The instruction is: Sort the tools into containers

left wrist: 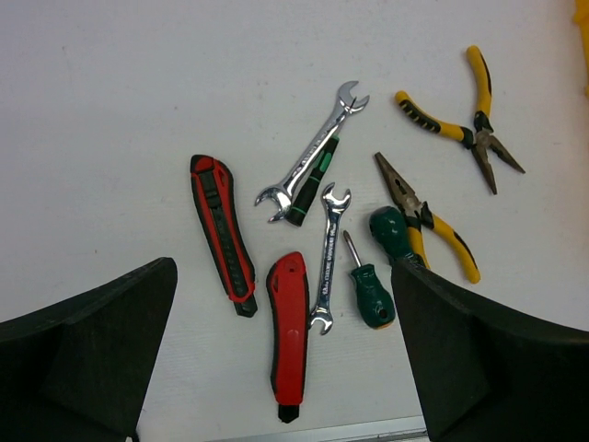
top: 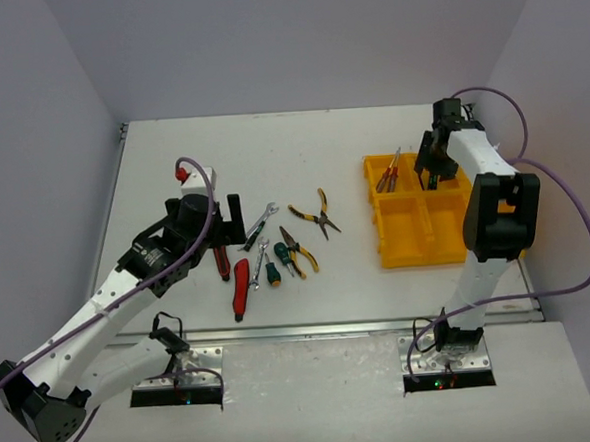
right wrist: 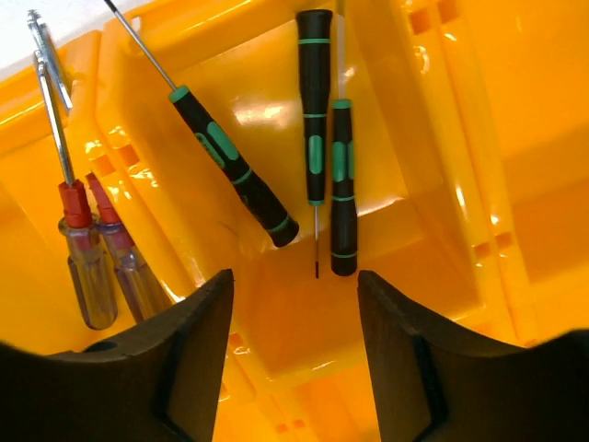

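My left arm (top: 86, 329) and right arm (top: 475, 270) are white shells with chunky black joint housings. A purple cable (top: 211, 196) loops along each. The left wrist carries a red cap (top: 182, 172), maybe a button. The fingers (left wrist: 87, 359) look matte black, broad and wedge-shaped.

Table: white, flat, matt table (top: 270, 147).
Right half: bright yellow plastic organiser tray (top: 418, 259), well apart from the loose tools.
Knives: ribbed red-black utility knife (left wrist: 222, 234) near a plain red utility knife (left wrist: 289, 333).
Wrenches: long silver open-ended wrench (left wrist: 311, 155) lying along a slim black-green screwdriver (left wrist: 313, 189); shorter silver wrench (left wrist: 327, 258) just beside them.
Screwdriver: stubby green-handled screwdriver (left wrist: 368, 287).
Pliers: nearer yellow-black long-nose pliers (left wrist: 425, 226); farther yellow-black long-nose pliers (left wrist: 465, 124).
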